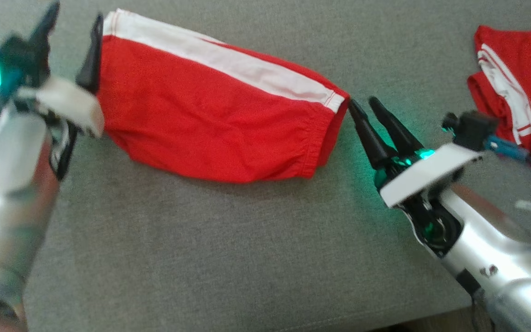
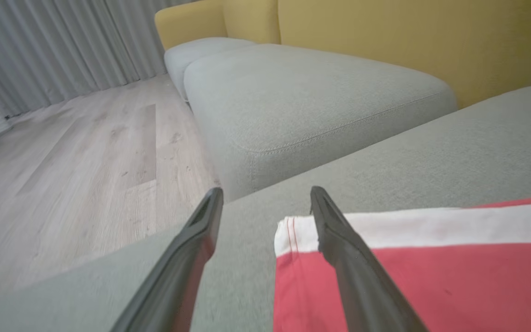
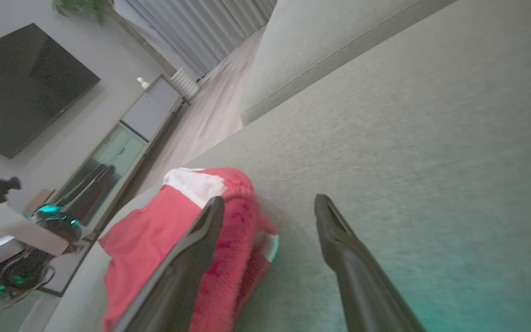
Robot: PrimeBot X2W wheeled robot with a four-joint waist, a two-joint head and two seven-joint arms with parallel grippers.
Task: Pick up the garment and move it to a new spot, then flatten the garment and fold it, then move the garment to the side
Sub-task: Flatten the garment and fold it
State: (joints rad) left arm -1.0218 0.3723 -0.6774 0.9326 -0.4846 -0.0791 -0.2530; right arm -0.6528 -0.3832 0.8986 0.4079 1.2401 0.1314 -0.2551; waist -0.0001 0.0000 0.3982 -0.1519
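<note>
Head view: left tool and right tool spread at opposite ends of the garment, another red cloth beyond.

Soft, even daylight, shadows faint. Head view slightly soft; left forearm motion-blurred, white glare on its metal. Green lamp glow spilled over grey cushion. Right wrist view smeared, garment blurred most. Left wrist view sharper, foreground soft. Wide-angle bending showed at wrist-view edges.
</note>
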